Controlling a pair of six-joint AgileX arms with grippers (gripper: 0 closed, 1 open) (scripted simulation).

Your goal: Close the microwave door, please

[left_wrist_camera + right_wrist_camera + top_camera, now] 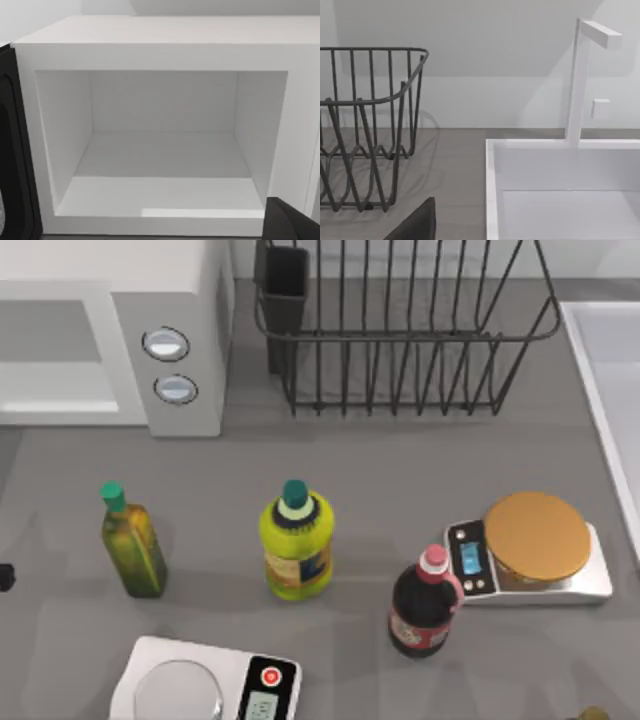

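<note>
Microwave: a white box [170,330] at the back left of the table, its cavity mouth facing the front and standing open; two round silver-rimmed knobs [166,344] sit one above the other on its right front panel.
Cavity: seen from the left wrist view, the pale inside [162,150] is bare, with floor, side walls and back wall all in plain sight.
Microwave door: a dark strip [15,150] stands at the hinge side of the opening in the left wrist view, swung away from the front so the mouth is uncovered; how far it is swung I cannot tell.
Left arm: its camera looks straight into the microwave from close by; a dark piece [292,222] shows at the picture's corner, and whether the fingers are apart or together I cannot tell.
Right arm: its camera faces the wire rack and the sink, with a dark part [417,225] at the lower edge; finger state cannot be told.
Wire rack: black [400,340], at the back middle, just right of the microwave.
Sink: white basin [560,200] with a tap [580,80], at the table's right edge.
Bottles: a green oil bottle [132,545] front left, a yellow one [297,540] in the middle, a dark red-capped one [425,605] right of it, all upright.
Scales: one with a golden-brown plate [535,550] just beside the dark bottle, one silver-white [205,685] at the front edge.
</note>
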